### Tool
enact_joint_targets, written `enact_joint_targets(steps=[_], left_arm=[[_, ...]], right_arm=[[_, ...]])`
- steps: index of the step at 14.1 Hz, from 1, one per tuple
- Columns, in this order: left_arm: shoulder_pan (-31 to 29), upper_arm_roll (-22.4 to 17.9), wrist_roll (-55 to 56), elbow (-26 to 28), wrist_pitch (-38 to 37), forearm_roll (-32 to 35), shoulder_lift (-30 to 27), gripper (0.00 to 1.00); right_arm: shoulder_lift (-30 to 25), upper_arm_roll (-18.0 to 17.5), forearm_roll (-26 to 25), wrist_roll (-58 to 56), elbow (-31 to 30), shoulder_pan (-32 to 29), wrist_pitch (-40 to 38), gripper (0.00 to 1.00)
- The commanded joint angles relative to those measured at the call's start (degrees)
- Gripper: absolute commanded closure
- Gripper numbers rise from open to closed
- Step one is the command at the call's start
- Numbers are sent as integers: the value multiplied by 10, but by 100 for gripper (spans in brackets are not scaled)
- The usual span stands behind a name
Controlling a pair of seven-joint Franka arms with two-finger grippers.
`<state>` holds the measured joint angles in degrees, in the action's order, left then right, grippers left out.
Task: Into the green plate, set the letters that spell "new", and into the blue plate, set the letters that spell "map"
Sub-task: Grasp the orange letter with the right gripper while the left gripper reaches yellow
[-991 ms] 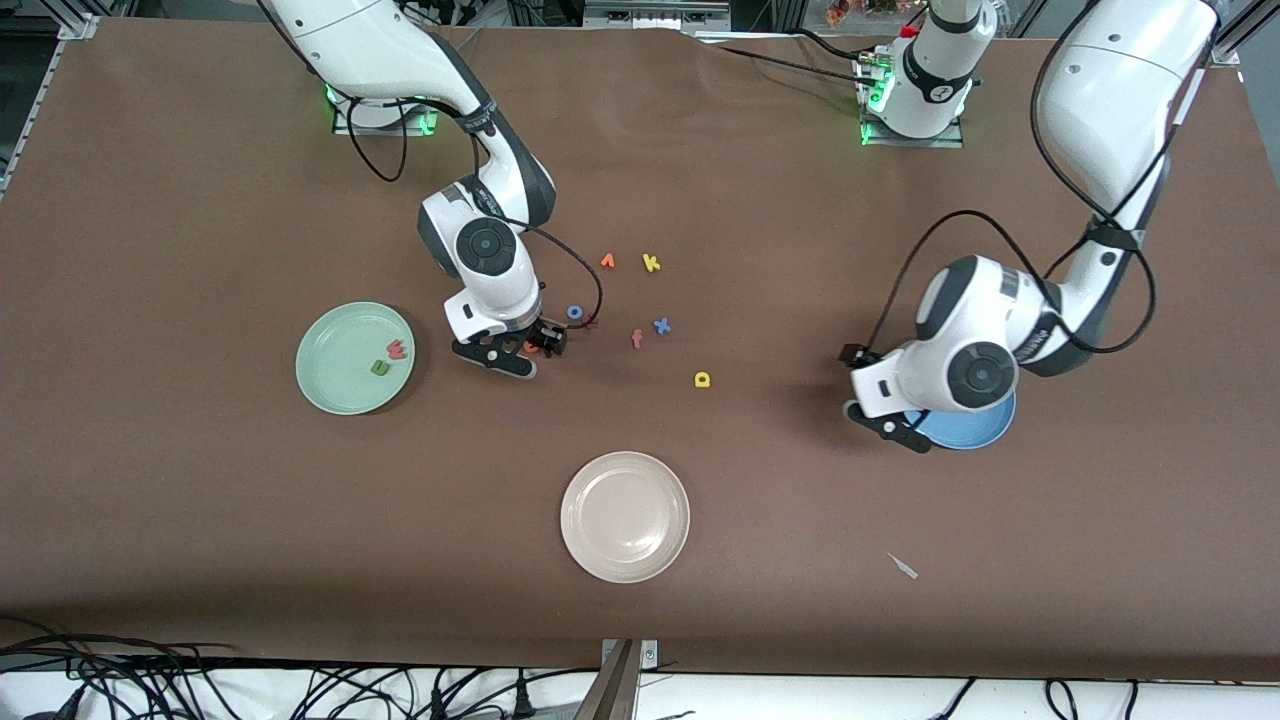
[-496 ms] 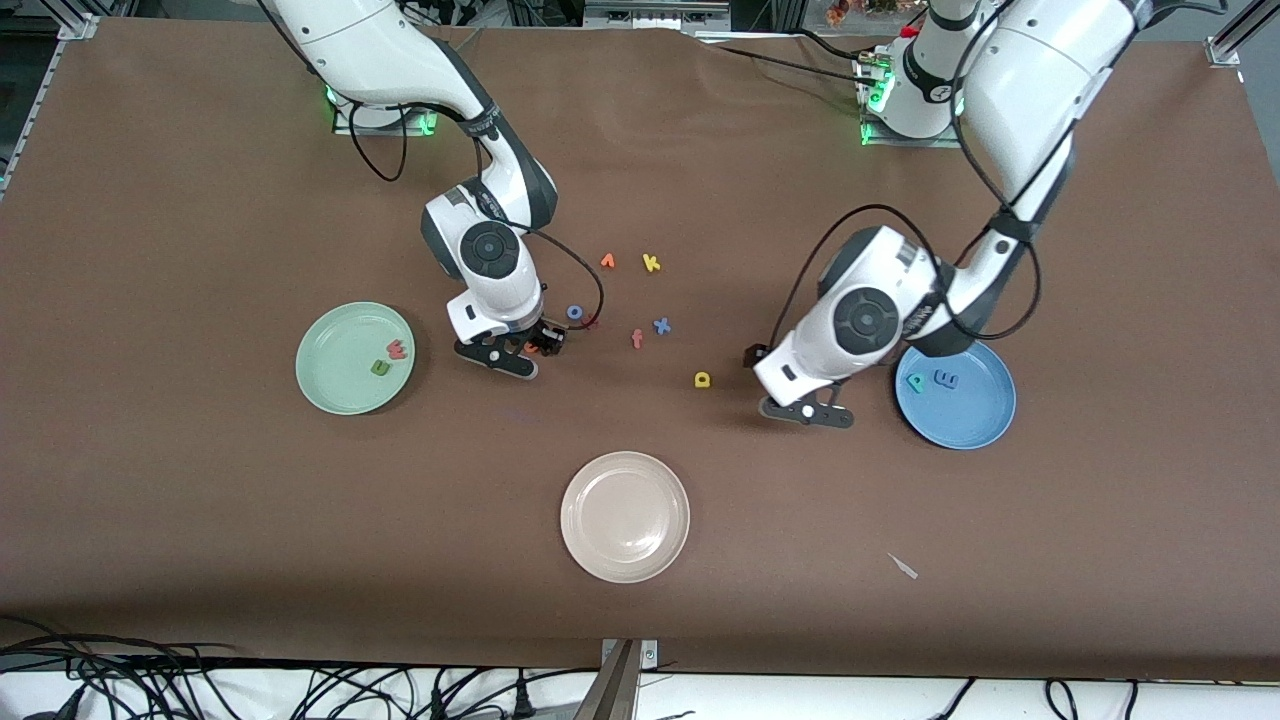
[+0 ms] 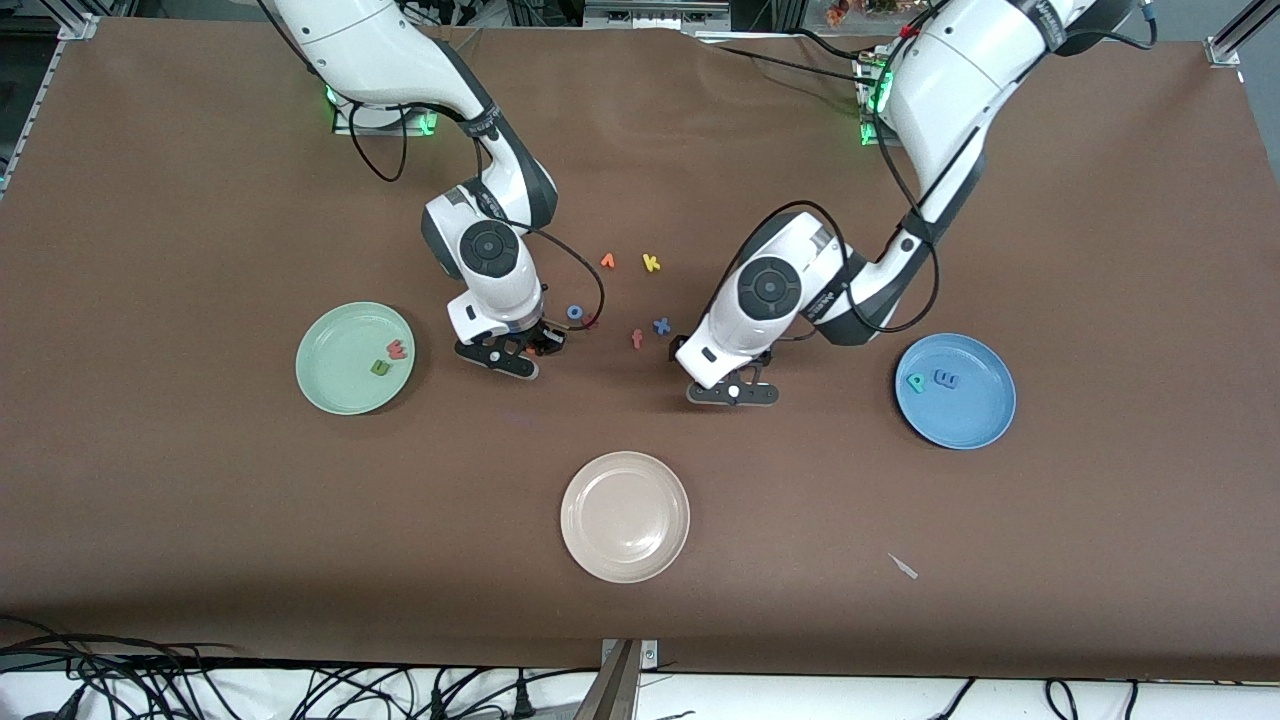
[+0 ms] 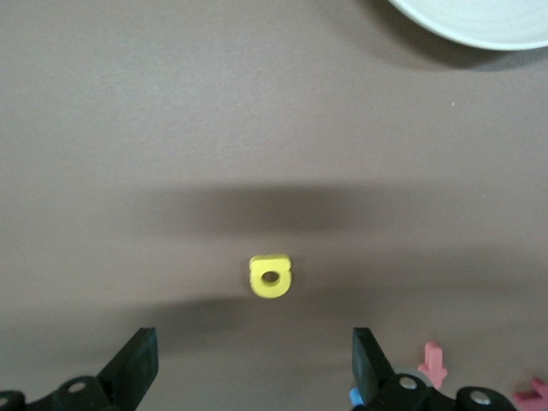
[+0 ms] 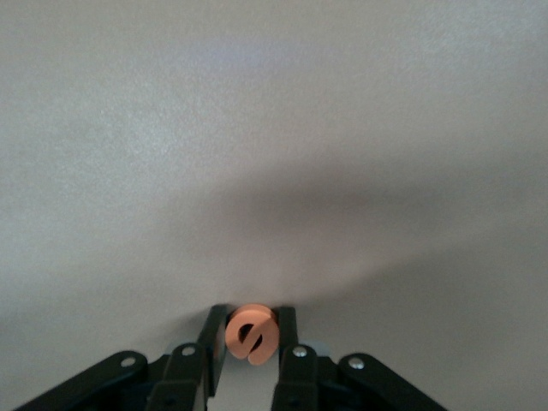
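The green plate [image 3: 340, 385] holds the salmon w [image 3: 398, 349] and the olive n [image 3: 380, 368]. Beside it, toward the table's middle, my right gripper [image 3: 535, 346] sits low at the table surface. It is shut on the orange e [image 5: 251, 334], which is pinched between both fingers. The blue plate [image 3: 965, 420] holds the teal p [image 3: 915, 381] and the blue m [image 3: 946, 379]. My left gripper [image 4: 253, 368] hangs open over the yellow a [image 4: 271, 276], which lies flat just ahead of the fingertips. The left arm hides that letter in the front view.
A beige-white plate [image 3: 625, 516] lies nearer the front camera. Loose letters lie between the two grippers: a blue o [image 3: 575, 312], a salmon f [image 3: 637, 339], a blue x [image 3: 661, 325], an orange v-like letter [image 3: 607, 261] and a yellow k [image 3: 651, 262].
The left arm swung from over the blue plate to over the yellow a, uncovering the p and m. The right gripper's fingers closed on the orange e.
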<state>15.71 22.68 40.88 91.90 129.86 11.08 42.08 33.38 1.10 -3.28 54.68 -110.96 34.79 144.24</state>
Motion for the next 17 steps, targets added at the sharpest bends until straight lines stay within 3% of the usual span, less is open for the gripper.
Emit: enact_joint_targets(steps=[1, 4, 7, 9, 11, 13, 15, 16, 17], left_arm=[[48, -44, 17, -54, -4, 4, 37, 0], [58, -52, 25, -94, -4, 8, 72, 0], [71, -66, 18, -95, -4, 14, 78, 6], [76, -70, 18, -95, -5, 53, 84, 9], [76, -69, 17, -94, -9, 56, 80, 15], [77, -69, 16, -93, -9, 56, 79, 23], [77, -69, 16, -89, -10, 56, 79, 31], [78, -69, 17, -87, -11, 56, 79, 35], [80, -69, 17, -87, -13, 56, 79, 37]], right_arm=[[-31, 24, -1, -28, 7, 3, -43, 84], [-73, 68, 8, -135, 8, 2, -120, 84], [-102, 116, 11, -248, 7, 1, -170, 84], [-121, 154, 11, -326, -6, 1, -192, 84], [-143, 190, 11, -392, -47, 0, -180, 84], [-171, 211, 11, -422, -121, -1, -117, 81], [-195, 228, 11, -448, -197, -1, -36, 65], [-198, 229, 11, -447, -202, -1, -33, 35], [-199, 230, 11, -444, -200, -1, -33, 15]])
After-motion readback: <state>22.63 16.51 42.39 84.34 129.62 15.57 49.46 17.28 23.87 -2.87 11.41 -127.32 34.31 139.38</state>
